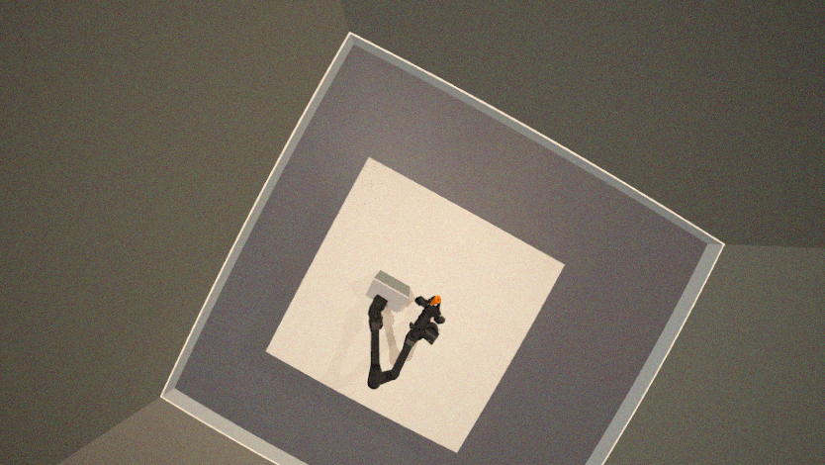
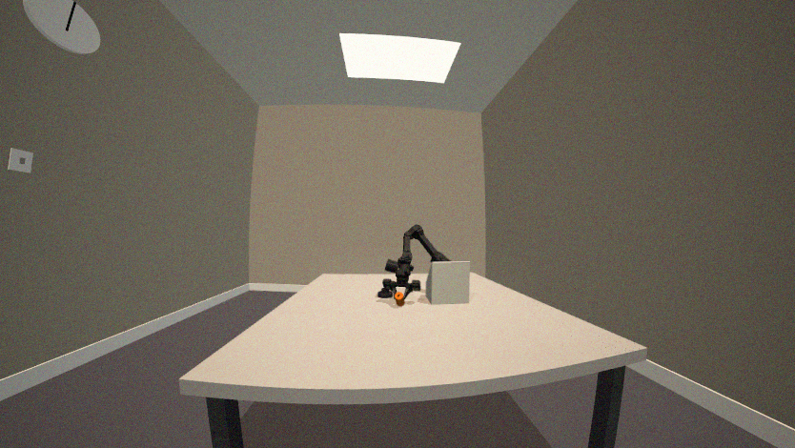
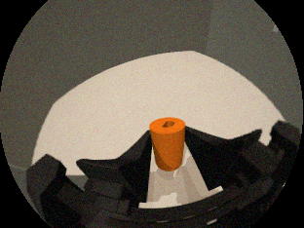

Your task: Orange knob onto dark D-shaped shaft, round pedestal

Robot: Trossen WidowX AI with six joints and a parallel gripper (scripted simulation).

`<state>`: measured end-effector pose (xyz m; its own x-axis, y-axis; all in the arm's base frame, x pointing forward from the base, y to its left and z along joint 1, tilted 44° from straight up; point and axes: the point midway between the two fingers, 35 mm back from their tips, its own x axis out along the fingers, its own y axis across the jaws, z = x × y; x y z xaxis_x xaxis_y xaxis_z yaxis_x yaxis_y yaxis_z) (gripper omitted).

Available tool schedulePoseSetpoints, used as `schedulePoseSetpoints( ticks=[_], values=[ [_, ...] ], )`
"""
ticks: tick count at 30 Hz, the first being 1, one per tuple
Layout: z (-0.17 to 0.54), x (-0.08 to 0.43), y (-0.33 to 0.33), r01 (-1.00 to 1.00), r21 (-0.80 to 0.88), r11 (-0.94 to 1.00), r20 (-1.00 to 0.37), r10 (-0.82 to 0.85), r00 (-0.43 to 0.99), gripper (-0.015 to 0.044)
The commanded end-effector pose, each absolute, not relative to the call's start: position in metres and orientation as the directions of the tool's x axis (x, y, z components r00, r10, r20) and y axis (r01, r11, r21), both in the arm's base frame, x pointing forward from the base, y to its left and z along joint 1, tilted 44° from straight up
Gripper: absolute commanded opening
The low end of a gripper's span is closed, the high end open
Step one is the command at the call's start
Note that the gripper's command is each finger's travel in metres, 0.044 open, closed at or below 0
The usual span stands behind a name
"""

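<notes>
Orange knob [image 1: 435, 300] [image 2: 399, 299] [image 3: 168, 145], one piece, held between two fingers of one black pincer [image 1: 431, 309] [image 2: 399, 294] [image 3: 166, 130], above the pale worktop [image 1: 450, 231] [image 2: 389, 350] [image 3: 122, 97], one black arm [image 1: 375, 352] [image 2: 427, 243] bent in the middle, beside one grey box [image 1: 389, 291] [image 2: 449, 282]

The orange knob [image 1: 436, 300] [image 2: 399, 299] [image 3: 168, 144] is a plain, matte cylinder, narrowing from its holed end to the other. It is clasped between the gripper's fingers, tilted, with the holed face turned toward the exterior view; the hole's flat side is too small to make out. It is off the round pedestal [image 2: 384, 294], to its right and nearer the viewer in the exterior view. The pedestal looks dark and low; its shaft cannot be made out
</notes>
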<state>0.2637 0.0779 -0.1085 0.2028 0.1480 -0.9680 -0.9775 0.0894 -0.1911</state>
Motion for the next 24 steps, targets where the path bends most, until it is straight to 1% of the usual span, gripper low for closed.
schedulePoseSetpoints(
  ticks=[1, 19, 24],
  values=[
    [-0.106, 0.262, 0.074, -0.978, -0.193, 0.083, -0.953, 0.223, 0.207, 0.0181],
    [-0.099, 0.258, 0.055, -0.978, -0.19, 0.081, -0.839, 0.504, 0.205, 0.0181],
    [-0.097, 0.258, 0.057, -0.978, -0.191, 0.081, -0.87, 0.448, 0.207, 0.0181]
  ],
)
